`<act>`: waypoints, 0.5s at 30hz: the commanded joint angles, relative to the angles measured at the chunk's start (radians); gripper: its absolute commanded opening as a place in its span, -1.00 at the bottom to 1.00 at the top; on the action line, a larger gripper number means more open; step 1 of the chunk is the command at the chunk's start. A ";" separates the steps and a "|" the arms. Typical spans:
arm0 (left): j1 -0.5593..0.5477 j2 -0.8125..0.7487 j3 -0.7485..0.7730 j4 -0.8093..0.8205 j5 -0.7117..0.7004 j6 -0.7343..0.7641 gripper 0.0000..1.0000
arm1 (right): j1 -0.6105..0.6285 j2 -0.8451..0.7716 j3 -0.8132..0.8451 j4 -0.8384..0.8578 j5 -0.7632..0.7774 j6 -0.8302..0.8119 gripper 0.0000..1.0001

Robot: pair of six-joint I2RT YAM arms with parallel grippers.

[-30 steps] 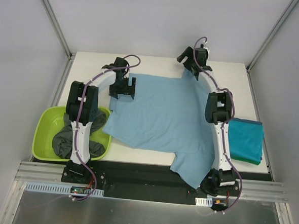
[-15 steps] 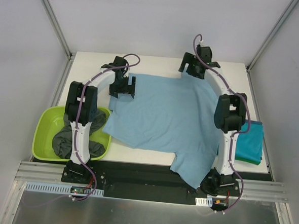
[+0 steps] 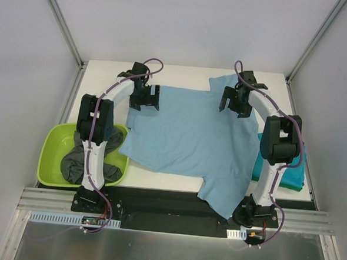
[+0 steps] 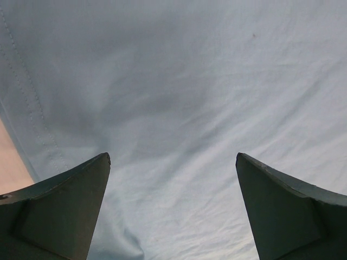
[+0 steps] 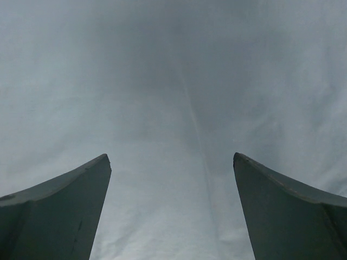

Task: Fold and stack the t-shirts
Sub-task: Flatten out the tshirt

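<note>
Across the white tabletop (image 3: pixel 183 73): soft light blue cloth t-shirt (image 3: pixel 185 136) spread flat, one part draping over the near edge onto the black strip (image 3: pixel 157 200).
Left gripper (image 3: pixel 144 103): black two-finger claw, jaws wide apart, holding nothing, over the shirt's far-left edge; its wrist view shows blue cloth and a stitched hem.
Right gripper (image 3: pixel 234 107): black two-finger claw, jaws wide apart, holding nothing, over the shirt's far-right part, beside an upturned corner.
Teal t-shirt (image 3: pixel 290 166): folded rectangle of soft cloth at the table's right edge, partly behind the right arm.
Dark grey t-shirts (image 3: pixel 77 162): crumpled cloth inside the lime-green plastic tub (image 3: pixel 49 152), near left, under the left arm.
</note>
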 commanded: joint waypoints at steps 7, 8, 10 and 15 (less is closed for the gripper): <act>0.041 0.129 0.128 -0.030 0.024 -0.026 0.98 | -0.072 0.236 0.230 -0.083 -0.083 0.019 0.93; 0.046 0.143 0.145 -0.033 0.035 -0.032 0.98 | -0.080 0.259 0.270 -0.103 -0.092 0.031 0.93; 0.058 0.167 0.179 -0.038 0.056 -0.034 0.98 | -0.099 0.323 0.348 -0.129 -0.157 0.062 0.93; 0.078 0.224 0.257 -0.044 0.084 -0.035 0.98 | -0.123 0.443 0.528 -0.203 -0.201 0.076 0.93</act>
